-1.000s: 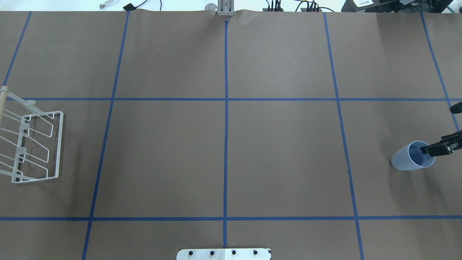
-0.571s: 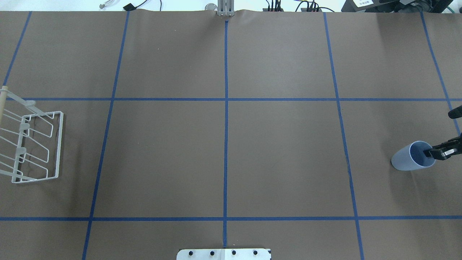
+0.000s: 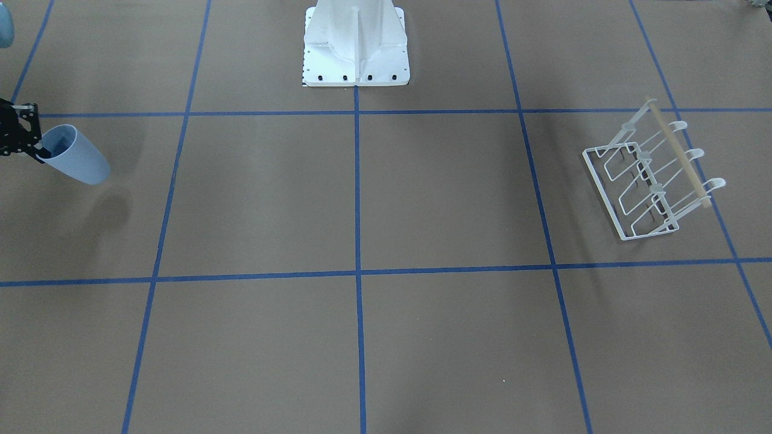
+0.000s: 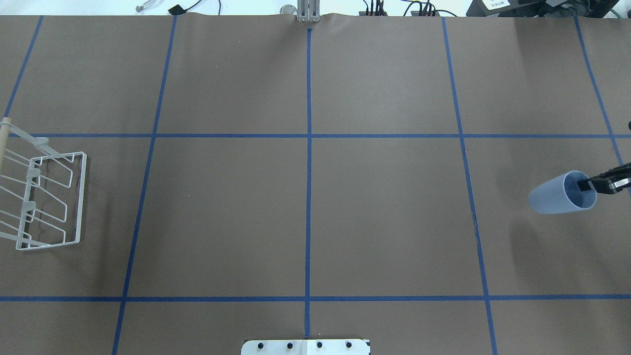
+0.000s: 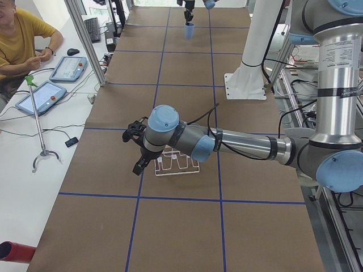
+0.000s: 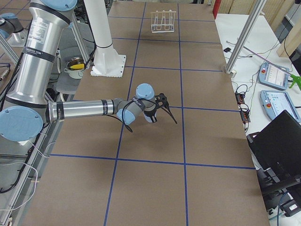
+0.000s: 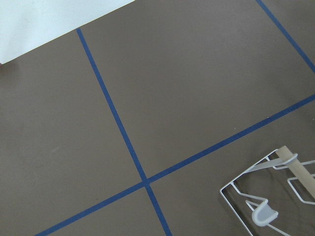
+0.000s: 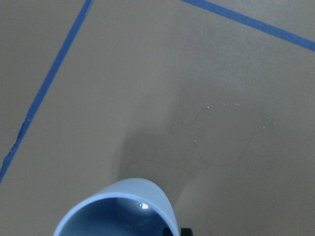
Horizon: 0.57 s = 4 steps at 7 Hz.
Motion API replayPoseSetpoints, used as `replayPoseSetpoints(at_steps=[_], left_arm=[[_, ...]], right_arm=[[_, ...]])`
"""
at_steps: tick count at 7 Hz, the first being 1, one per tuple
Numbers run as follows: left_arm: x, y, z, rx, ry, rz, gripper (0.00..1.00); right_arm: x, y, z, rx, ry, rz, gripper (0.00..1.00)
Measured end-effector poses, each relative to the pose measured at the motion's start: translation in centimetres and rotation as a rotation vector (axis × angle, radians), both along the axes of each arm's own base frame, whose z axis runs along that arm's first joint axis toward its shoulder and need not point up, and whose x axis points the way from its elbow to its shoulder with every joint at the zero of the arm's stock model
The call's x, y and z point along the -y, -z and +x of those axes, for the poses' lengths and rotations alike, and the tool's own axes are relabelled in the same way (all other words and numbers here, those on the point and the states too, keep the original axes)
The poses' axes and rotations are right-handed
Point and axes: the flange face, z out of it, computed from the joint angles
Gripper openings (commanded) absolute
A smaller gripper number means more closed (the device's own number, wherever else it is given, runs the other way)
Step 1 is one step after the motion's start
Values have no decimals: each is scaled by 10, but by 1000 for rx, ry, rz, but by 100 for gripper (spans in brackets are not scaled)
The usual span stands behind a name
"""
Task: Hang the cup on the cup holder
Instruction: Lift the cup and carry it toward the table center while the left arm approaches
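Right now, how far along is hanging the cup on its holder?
Done: right gripper pinches the rim of the light blue cup. In hand: cup hangs tilted, clear of the table. Left: crossing to the white wire cup holder, whose six prongs are empty.

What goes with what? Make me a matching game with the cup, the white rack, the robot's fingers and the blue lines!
Things:
1 cup
2 cup holder
3 right fingers
4 blue tape lines

States:
A standing on the table, nothing hanging on it
B pinching a rim
C lying flat in a grid
D tilted, up off the table

Pairs: 1-D, 2-A, 3-B, 4-C.
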Motion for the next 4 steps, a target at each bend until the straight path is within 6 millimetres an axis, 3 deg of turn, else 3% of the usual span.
replayPoseSetpoints(at_steps=[2, 4], left_arm=[[1, 22, 1, -25, 19, 32, 98], [5, 72, 9, -181, 71, 72, 98]], right_arm=[[23, 30, 18, 68, -44, 17, 0], [46, 74, 22, 152, -127, -2, 0]])
